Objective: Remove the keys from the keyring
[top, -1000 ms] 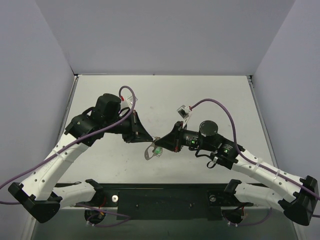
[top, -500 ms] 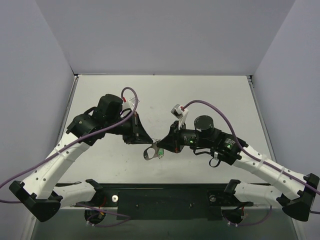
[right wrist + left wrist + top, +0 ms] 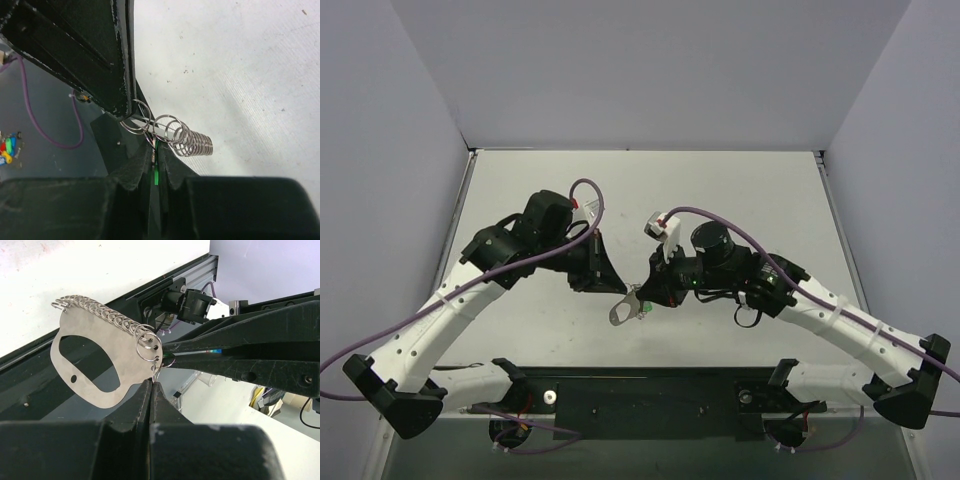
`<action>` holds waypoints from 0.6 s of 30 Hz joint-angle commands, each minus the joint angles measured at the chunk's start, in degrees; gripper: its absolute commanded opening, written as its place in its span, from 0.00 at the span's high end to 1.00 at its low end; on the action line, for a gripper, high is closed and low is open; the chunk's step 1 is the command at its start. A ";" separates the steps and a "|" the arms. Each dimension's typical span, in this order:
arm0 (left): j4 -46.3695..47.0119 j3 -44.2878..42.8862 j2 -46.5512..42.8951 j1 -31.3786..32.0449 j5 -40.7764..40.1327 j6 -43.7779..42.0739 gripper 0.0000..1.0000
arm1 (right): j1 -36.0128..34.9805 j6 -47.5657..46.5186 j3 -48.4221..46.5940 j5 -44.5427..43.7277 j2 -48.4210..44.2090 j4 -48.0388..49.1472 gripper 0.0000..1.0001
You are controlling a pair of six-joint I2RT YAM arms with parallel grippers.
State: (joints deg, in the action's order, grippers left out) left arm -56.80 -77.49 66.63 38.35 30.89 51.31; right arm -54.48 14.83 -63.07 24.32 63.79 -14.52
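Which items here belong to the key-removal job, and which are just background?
Job: keyring, held by left gripper; green-headed key, held by right gripper.
Background: purple cable, black rail, table.

The flat grey metal keyring (image 3: 100, 325), oval-holed with 1 ring-lined edge, stands tilted in mid-air; the tiny green-headed key (image 3: 155, 171) sits at its end.
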 commanded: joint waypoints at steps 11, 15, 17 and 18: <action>-4.73 -0.82 0.07 3.57 -0.49 -2.62 1.00 | -0.89 -13.24 -7.95 -4.45 6.35 -19.67 1.00; -5.87 -0.90 0.69 4.37 -0.75 -3.23 1.00 | -2.21 -14.39 -8.12 -6.38 6.61 -20.10 1.00; -5.70 -0.21 0.87 4.63 -0.49 -3.23 1.00 | -2.65 -16.06 -8.21 -7.44 6.79 -20.28 1.00; -5.52 -0.03 0.96 4.72 0.04 -3.32 1.00 | -2.82 -16.50 -8.21 -8.40 6.79 -20.37 1.00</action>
State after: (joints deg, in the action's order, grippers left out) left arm -59.18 -77.36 68.55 42.68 28.53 49.63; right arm -57.23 2.52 -70.43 23.29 69.97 -27.00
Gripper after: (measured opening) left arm 0.060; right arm 0.022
